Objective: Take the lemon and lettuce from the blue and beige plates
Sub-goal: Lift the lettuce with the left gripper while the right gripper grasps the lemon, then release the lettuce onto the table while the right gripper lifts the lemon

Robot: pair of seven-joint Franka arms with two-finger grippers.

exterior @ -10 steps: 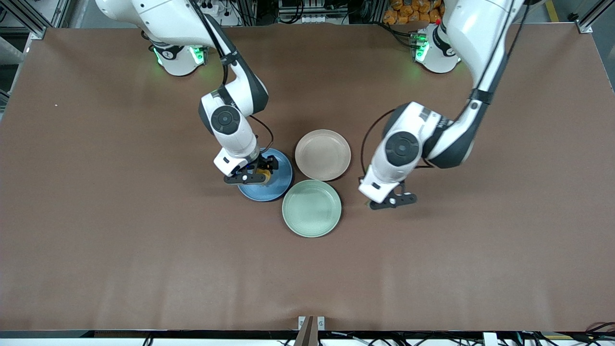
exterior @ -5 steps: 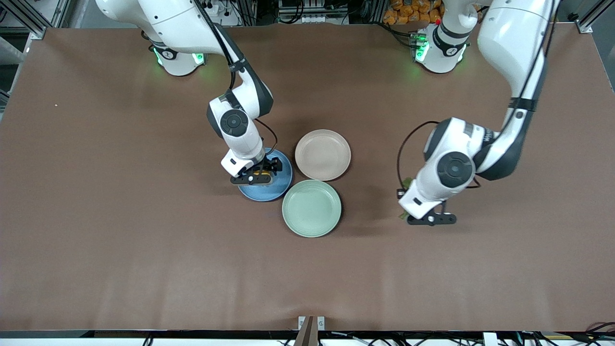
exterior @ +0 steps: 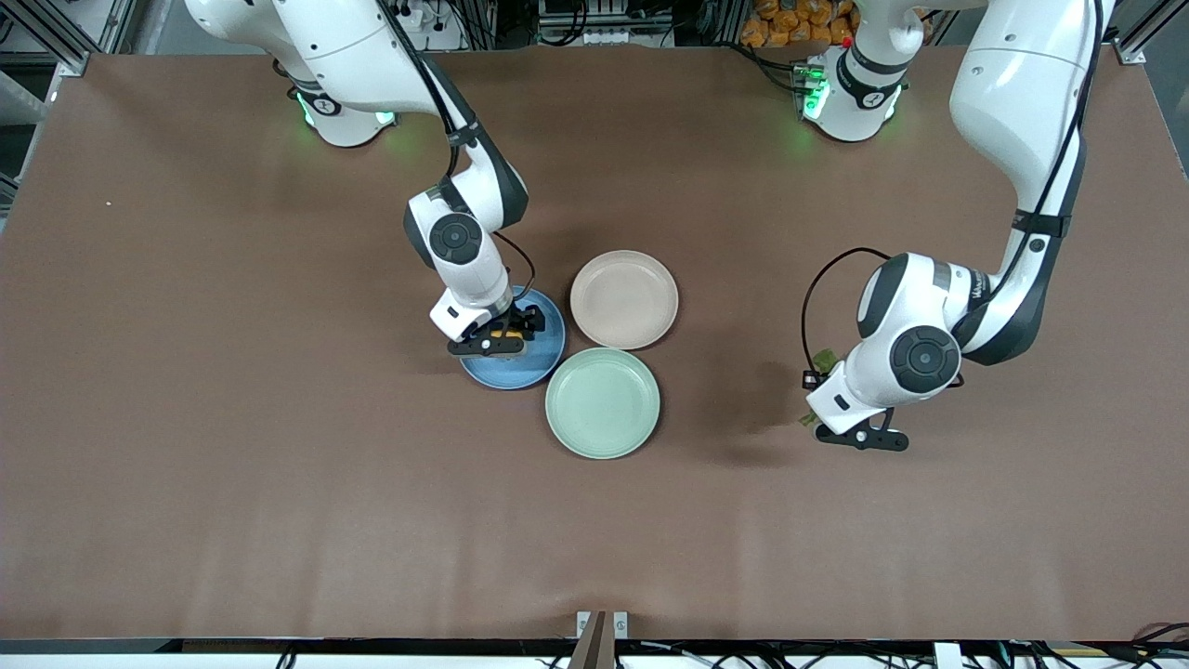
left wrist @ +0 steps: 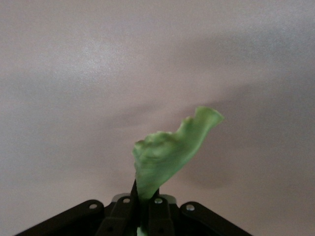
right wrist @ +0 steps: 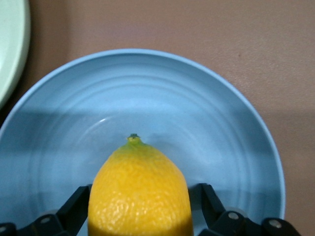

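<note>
A yellow lemon (right wrist: pixel 140 191) lies on the blue plate (right wrist: pixel 206 123). My right gripper (right wrist: pixel 142 196) is down on that plate (exterior: pixel 531 368), open, with one finger on each side of the lemon (exterior: pixel 507 332) and a thin gap showing on one side. My left gripper (left wrist: pixel 142 206) is shut on a green lettuce leaf (left wrist: pixel 167 152) and holds it above bare table. In the front view the left gripper (exterior: pixel 829 424) is toward the left arm's end of the table, with a bit of lettuce (exterior: pixel 806 420) showing beside it. The beige plate (exterior: pixel 624 299) is empty.
An empty green plate (exterior: pixel 603 402) sits nearer the front camera, touching the blue and beige plates; its rim shows in the right wrist view (right wrist: pixel 10 49). The brown table (exterior: pixel 279 483) spreads wide around the plates.
My left arm has carried the lettuce from beside the plates toward the left arm's end of the table. My right gripper has come down over the blue plate to the lemon.
</note>
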